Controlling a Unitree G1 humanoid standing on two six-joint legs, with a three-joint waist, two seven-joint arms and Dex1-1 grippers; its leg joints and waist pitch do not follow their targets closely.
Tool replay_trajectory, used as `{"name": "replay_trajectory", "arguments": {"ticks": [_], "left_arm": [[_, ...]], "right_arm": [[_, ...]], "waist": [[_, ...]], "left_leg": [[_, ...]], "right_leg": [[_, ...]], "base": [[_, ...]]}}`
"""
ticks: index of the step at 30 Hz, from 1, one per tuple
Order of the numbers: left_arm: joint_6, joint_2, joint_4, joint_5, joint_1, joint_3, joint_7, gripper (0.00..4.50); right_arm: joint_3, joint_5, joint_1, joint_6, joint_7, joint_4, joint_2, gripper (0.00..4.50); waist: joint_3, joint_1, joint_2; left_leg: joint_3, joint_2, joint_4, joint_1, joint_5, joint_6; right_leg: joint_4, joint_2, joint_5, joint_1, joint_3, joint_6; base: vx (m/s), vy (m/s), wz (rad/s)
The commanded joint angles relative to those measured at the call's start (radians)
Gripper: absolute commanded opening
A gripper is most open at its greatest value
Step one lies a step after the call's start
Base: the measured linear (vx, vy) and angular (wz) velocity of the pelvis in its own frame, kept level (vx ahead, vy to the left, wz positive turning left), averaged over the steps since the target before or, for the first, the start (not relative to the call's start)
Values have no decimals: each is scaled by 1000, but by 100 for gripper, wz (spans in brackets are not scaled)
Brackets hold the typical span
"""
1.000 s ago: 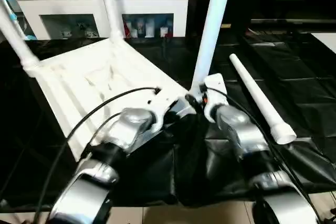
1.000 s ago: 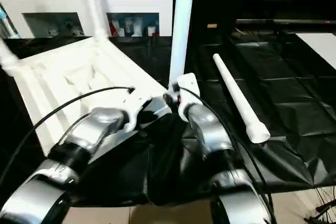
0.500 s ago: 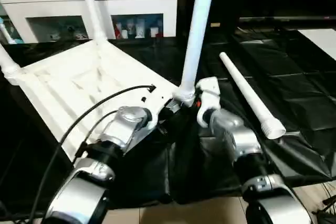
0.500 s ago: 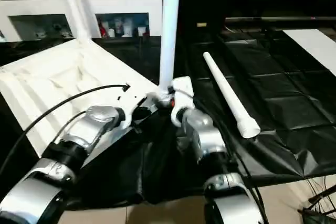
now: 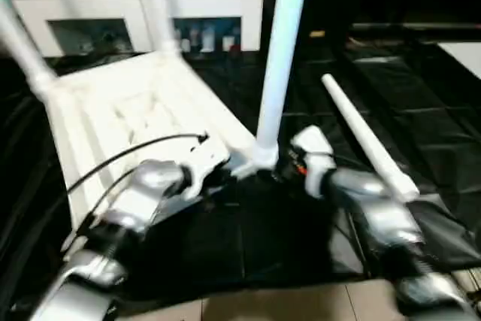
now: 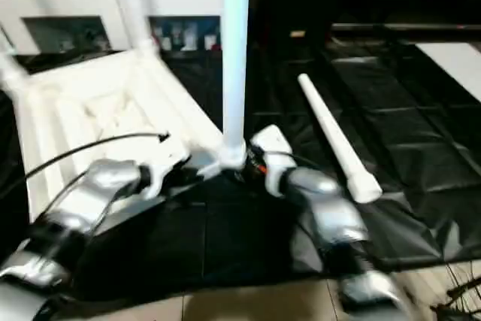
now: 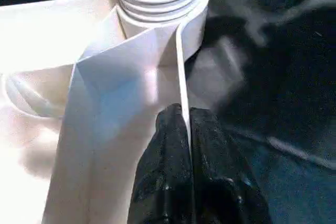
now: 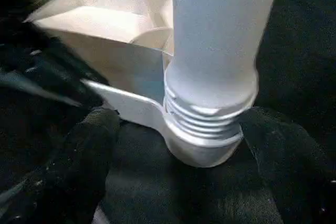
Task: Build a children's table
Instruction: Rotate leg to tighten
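The children's table top [image 5: 128, 118] lies upside down on the black cloth, ribbed underside up. Three white legs stand in its corner sockets: one far left [image 5: 22, 43], one at the back [image 5: 159, 5], one at the near right corner [image 5: 279, 58]. A fourth leg [image 5: 368, 140] lies loose on the cloth to the right. My left gripper [image 7: 184, 116] is shut on the top's thin rim, just beside the near right socket. My right gripper [image 8: 202, 145] is open, its fingers [image 8: 89, 156] standing on either side of that leg's threaded base [image 8: 207, 124].
A white cabinet with glass doors [image 5: 143, 13] stands behind the black-draped table. The cloth [image 5: 428, 103] stretches wrinkled to the right of the loose leg. The draped table's front edge and the floor [image 5: 263, 307] lie just below my forearms.
My right gripper's fingers have spread apart around the near leg's base. The left gripper has kept its hold on the rim. The camera has shifted.
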Motion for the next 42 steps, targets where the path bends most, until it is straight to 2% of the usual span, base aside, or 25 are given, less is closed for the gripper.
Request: {"name": "replay_trajectory", "arguments": {"ticks": [1, 4, 8, 11, 14, 16, 19, 21, 25, 33, 34, 37, 42], "left_arm": [[-19, 15, 5, -1, 31, -22, -36, 0], [-33, 27, -30, -15, 47, -24, -72, 0], [-17, 31, -81, -29, 65, -40, -109, 0], [-6, 30, -111, -38, 74, -58, -136, 0], [-1, 27, -136, -44, 82, -69, -152, 0], [2, 27, -144, -45, 85, -72, -155, 0], [9, 29, -161, -41, 94, -78, -160, 0], [15, 30, -172, -40, 100, -78, -163, 0], [24, 33, -187, -39, 109, -80, -165, 0], [35, 36, -196, -36, 116, -82, -164, 0], [36, 35, -196, -36, 117, -82, -163, 0], [41, 37, -200, -36, 120, -84, -165, 0], [47, 39, -208, -38, 124, -85, -166, 0]], "right_arm": [[-17, 32, 2, 17, 40, -58, -26, 405], [-16, 35, 7, 11, 61, -70, -53, 405], [15, 20, 16, -10, 93, -70, -68, 405], [60, -18, 17, -45, 98, -57, -62, 405], [84, -45, -1, -78, 78, -22, -50, 405], [84, -43, -5, -82, 78, -17, -44, 405], [93, -59, -15, -106, 71, -1, -42, 405], [93, -62, -17, -115, 67, 6, -42, 405], [87, -53, -19, -124, 70, 20, -42, 405], [87, -50, -12, -150, 93, 42, -52, 405], [84, -46, -13, -149, 93, 44, -51, 389], [80, -40, -15, -154, 97, 52, -49, 378], [74, -32, -13, -157, 101, 56, -47, 338]], "waist": [[-45, 5, -14], [-45, 5, -13], [-50, 6, -12], [-53, 8, -13], [-52, 13, -15], [-52, 16, -14], [-51, 23, -17], [-50, 23, -15], [-51, 23, -19], [-53, 23, -21], [-53, 23, -21], [-53, 23, -21], [-54, 23, -21]], "left_leg": [[-16, 56, -68, -3, -138, 100], [-17, 57, -68, -2, -142, 90], [-14, 56, -62, -1, -96, 107], [-14, 56, -58, -1, -69, 121], [-14, 57, -58, -2, -62, 124], [-14, 58, -58, 0, -74, 120], [-14, 59, -58, 0, -72, 117], [-13, 59, -58, 1, -79, 111], [-13, 57, -58, 0, -86, 104], [-13, 55, -52, -2, -47, 130], [-13, 55, -52, -1, -48, 130], [-13, 56, -53, -1, -59, 127], [-13, 55, -50, -2, -46, 134]], "right_leg": [[-74, -68, -106, 44, 53, -219], [-75, -68, -122, 43, 52, -225], [-65, -66, -31, 43, 52, -253], [-59, -65, 25, 44, 50, -267], [-56, -66, 32, 44, 50, -272], [-58, -67, 14, 43, 50, -273], [-56, -67, 16, 44, 51, -269], [-57, -66, 5, 42, 51, -265], [-57, -67, -9, 45, 52, -256], [-51, -65, 41, 46, 51, -265], [-51, -65, 36, 46, 51, -265], [-53, -65, 18, 46, 51, -265], [-50, -64, 42, 47, 50, -270]], "base": [[0, 0, 0], [0, 0, 0], [0, 0, 0], [0, 0, 0], [0, 0, 0], [0, 0, 0], [0, 0, 0], [0, 0, 0], [0, 0, 0], [0, 0, 0], [0, 0, 0], [0, 0, 0], [0, 0, 0]]}}
